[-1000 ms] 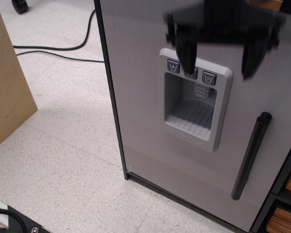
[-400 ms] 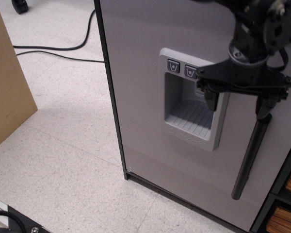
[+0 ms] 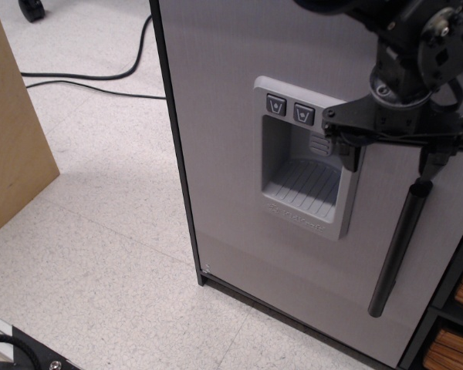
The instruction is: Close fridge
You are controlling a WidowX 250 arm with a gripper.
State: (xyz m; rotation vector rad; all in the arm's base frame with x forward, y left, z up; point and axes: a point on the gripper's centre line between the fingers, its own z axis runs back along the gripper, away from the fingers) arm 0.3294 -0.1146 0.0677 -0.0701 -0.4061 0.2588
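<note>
The fridge (image 3: 224,116) fills the middle and right of the view, with a light grey door in a dark frame. Its recessed dispenser panel (image 3: 302,173) has two buttons showing at the top. The black bar handle (image 3: 397,250) runs down the door's right side. My gripper (image 3: 389,158) hangs in front of the door's upper right, open and empty. Its left fingertip (image 3: 347,158) overlaps the dispenser's right edge and its right fingertip (image 3: 430,163) is just above the handle's top end. I cannot tell whether it touches the door.
A tan wooden panel (image 3: 11,131) stands at the left. Black cables (image 3: 100,77) lie on the speckled floor behind it. Dark shelving with orange-brown items (image 3: 457,308) shows at the fridge's right edge. A black object (image 3: 15,351) sits at the bottom left corner.
My gripper came down from the top edge and moved right, from over the dispenser buttons to beside the handle's top. The door looks unmoved.
</note>
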